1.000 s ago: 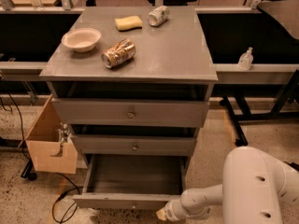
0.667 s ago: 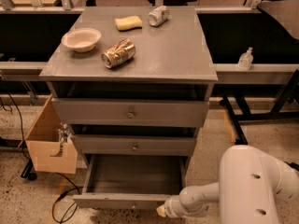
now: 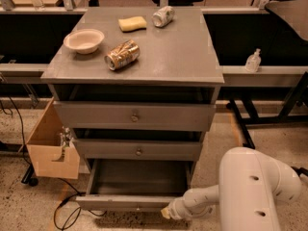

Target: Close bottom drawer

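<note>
- The bottom drawer [image 3: 126, 203] is pulled well out of the cabinet. Its empty tray is open to view and its front hangs low near the floor, so the closing has only just begun as I read it.
- My claw [image 3: 166, 212] sits low at the right end of that drawer front, touching it or just beside it. It is shut, but I cannot tell from here whether it is gripping anything thin.
- I judge the claw is placed there to push, not to pull: against the outer face, a shove towards the cabinet would send the drawer in.
- The arm [image 3: 204, 200] reaches in from the right and close to the floor, which keeps it under the middle drawer [image 3: 138, 149] and the top drawer [image 3: 134, 115]. Both of those look nearly shut.
- Contact at the right end rather than the centre worries me a little. An off-centre push could skew the drawer on its runners and jam it, so I would press slowly and straight.
- On the cabinet's surface [image 3: 183, 52] lie a bowl [image 3: 83, 40], a dented can [image 3: 122, 55], a sponge [image 3: 132, 23] and a second can [image 3: 163, 16], all loose. A hard slam could roll the cans.
- A cardboard box [image 3: 50, 146] stands on the floor at the cabinet's left side, well apart from my push path.
</note>
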{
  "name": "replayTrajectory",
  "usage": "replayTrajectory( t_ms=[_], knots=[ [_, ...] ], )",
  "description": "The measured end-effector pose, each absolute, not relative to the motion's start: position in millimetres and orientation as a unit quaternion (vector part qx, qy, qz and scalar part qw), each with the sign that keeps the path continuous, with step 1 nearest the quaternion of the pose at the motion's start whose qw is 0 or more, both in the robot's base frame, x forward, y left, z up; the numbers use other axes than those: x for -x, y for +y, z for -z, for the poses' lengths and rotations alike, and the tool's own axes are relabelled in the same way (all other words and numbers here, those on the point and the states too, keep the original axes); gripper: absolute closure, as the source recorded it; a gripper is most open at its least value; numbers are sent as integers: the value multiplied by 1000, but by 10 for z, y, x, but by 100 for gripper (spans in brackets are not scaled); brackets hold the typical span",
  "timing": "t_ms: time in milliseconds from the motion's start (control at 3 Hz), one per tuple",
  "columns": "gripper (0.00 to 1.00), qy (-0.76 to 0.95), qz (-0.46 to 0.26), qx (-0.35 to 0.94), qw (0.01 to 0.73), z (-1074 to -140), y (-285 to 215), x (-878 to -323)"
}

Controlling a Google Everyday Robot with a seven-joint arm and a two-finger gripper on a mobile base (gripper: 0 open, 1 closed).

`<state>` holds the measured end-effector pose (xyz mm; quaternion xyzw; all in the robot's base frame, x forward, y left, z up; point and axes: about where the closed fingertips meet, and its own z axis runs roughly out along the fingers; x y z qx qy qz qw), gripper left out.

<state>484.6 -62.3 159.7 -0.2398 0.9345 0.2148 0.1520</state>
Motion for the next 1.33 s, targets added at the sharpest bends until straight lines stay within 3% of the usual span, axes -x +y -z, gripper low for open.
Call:
replayTrajectory(
  t_ms=[1333],
  knots=[
    [100,924,-205,264,187,-1655,-493,-5350]
  ],
)
